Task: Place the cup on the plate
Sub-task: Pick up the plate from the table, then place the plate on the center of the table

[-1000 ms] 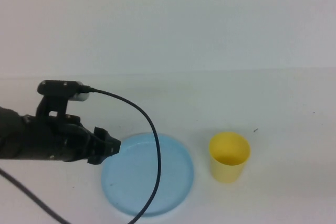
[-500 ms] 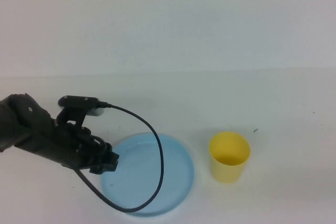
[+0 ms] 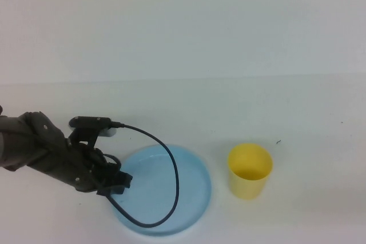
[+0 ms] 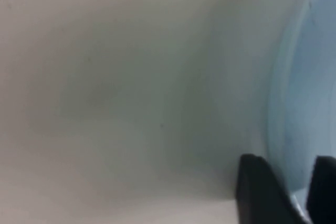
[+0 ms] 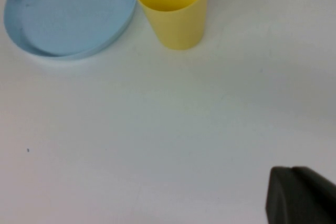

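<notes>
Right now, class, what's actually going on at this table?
The left pincer is low at the plate's left rim; in the left wrist view its fingertips straddle that edge. It holds nothing. The cup stands upright on the table just right of the plate, apart from it, untouched. The right pincer shows only as a dark tip in its own wrist view, off to one side, away from the cup. So the cup is not yet on the plate.

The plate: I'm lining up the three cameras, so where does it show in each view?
High view: the plate lies low and centre, left gripper at its left rim.
Left wrist view: only its rim, at the right edge.
Right wrist view: top left; right gripper far off.
Landmark shared by the high and right wrist views only: the cup, beside the plate.
</notes>
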